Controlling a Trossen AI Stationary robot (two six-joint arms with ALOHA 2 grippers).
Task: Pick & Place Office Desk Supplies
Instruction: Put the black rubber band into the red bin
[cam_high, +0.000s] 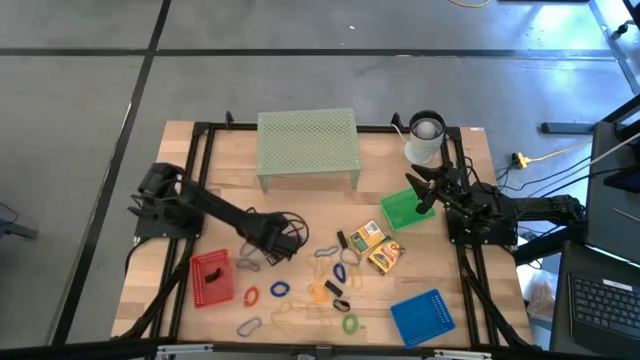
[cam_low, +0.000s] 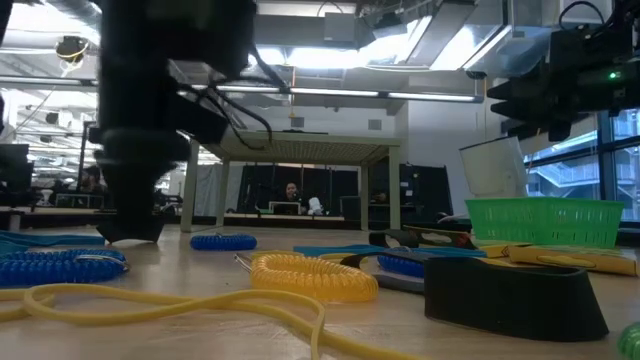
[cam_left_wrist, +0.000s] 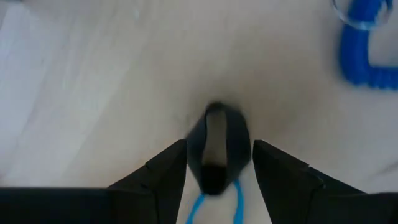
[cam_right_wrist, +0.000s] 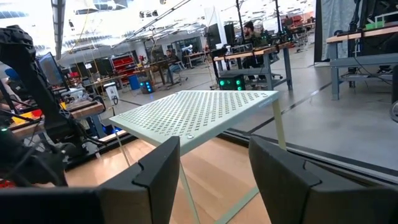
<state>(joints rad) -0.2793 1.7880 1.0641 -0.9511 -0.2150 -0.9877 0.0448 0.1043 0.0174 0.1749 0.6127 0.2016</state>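
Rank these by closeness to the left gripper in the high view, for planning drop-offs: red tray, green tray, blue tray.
Left gripper as reference:
1. Red plastic tray, beside it, front-left.
2. Green plastic tray, right side, further back.
3. Blue plastic tray, front-right corner.

The table (cam_high: 300, 215) is pale, smooth wood with a faint plank grain and a matt finish. At its far edge stands the riser (cam_high: 307, 140), pale green perforated metal by the look of it, matt. Beside the riser, the green tray (cam_high: 400, 208) is glossy plastic lattice, as are the red tray (cam_high: 210, 278) and blue tray (cam_high: 422, 316) at the near edge. The yellow coiled ring (cam_low: 310, 276) looks like springy, slightly shiny plastic. The black clip (cam_left_wrist: 216, 146) is dark and smooth. The two yellow boxes (cam_high: 375, 246) look like printed card.
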